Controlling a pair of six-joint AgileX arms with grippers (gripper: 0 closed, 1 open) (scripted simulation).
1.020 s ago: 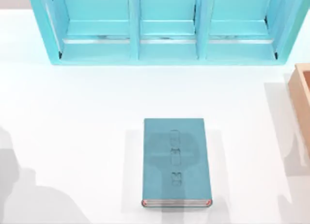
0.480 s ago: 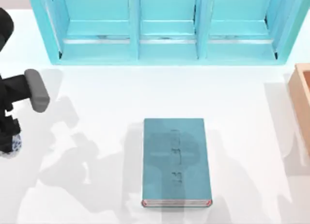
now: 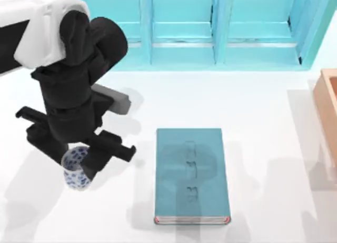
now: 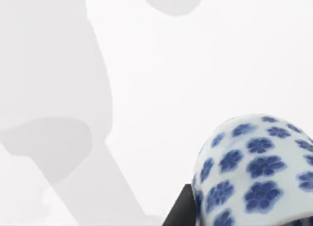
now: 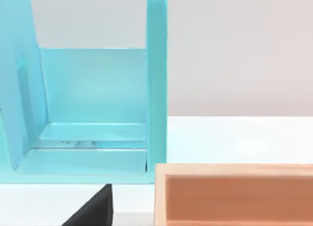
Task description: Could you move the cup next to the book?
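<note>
Left end effector [image 3: 78, 166]: over left part of white counter [image 3: 263, 111], pinching small round white cup with blue flower pattern [image 3: 76, 169]. Cup sits between black fingers [image 3: 108, 145], held left of thick rectangular teal-blue hardcover book [image 3: 191, 174], near but apart from it. Left wrist view: cup [image 4: 254, 172] close under camera, pale counter beyond. Book lies flat at counter centre, pale page edges with reddish trim toward bottom of top view. Large light-blue shelf unit [image 3: 210, 27] along far edge. Orange-tan wooden box [image 3: 329, 111] at right edge. Right wrist view: shelf unit [image 5: 98, 113], wooden box [image 5: 234, 194]; right end effector state cannot be told.
</note>
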